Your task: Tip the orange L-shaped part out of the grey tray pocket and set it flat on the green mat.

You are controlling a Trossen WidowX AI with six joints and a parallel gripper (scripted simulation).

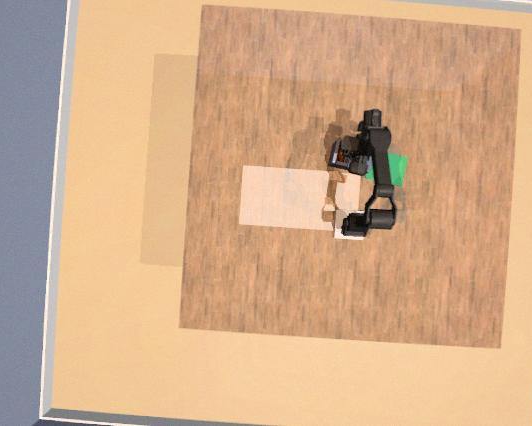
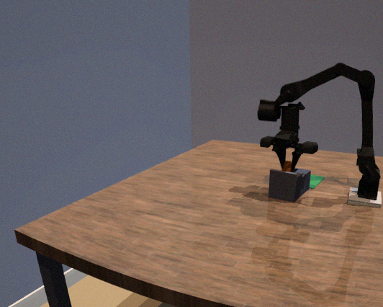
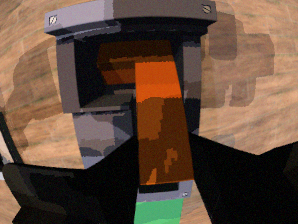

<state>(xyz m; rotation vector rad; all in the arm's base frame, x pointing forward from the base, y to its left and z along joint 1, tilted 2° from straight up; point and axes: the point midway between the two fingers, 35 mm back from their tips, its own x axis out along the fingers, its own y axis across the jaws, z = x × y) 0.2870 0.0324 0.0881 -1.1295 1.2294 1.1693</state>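
Note:
The orange L-shaped part (image 2: 286, 166) (image 3: 159, 120) is tilted in its pocket: its straight end stands raised above the tray's top, and its L-shaped end lies low in the pocket at the far side in the wrist view. The grey tray (image 2: 283, 185) (image 3: 132, 11) stands on the table. My gripper (image 2: 288, 168) (image 3: 161, 140) is shut on the raised end, one black finger against each side. The green mat (image 1: 399, 170) (image 2: 316, 181) (image 3: 158, 212) lies beside the tray, past the raised end. In the top view the arm hides much of the tray and part of the mat.
The arm's base (image 1: 349, 235) (image 2: 364, 202) stands on a white plate on the wooden table. A pale rectangle (image 1: 282, 197) shows on the table in the top view. The tray's walls (image 3: 192, 75) rise close around the part.

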